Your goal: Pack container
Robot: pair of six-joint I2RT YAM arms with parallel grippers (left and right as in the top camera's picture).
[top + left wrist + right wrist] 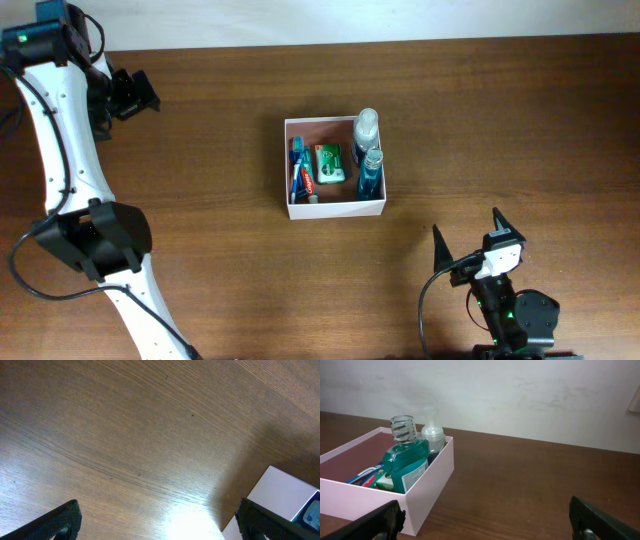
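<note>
Since the container [335, 208], in the middle of the table [200, 200], looks packed, we judge both arms stand clear on purpose: left gripper [140, 92] and right gripper [470, 238] spread, empty, well apart from it. Mouthwash bottle [407, 462] and pump bottle [434, 435] stand along 1 wall. Only the right wrist view shows them topping the rim.

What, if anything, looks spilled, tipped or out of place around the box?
Nothing stands out. The container sits flat on the table. The mouthwash bottle and pump bottle stand upright inside along one wall, the green box and toothpaste tube lie beside them, and no liquid shows on the wood.
</note>
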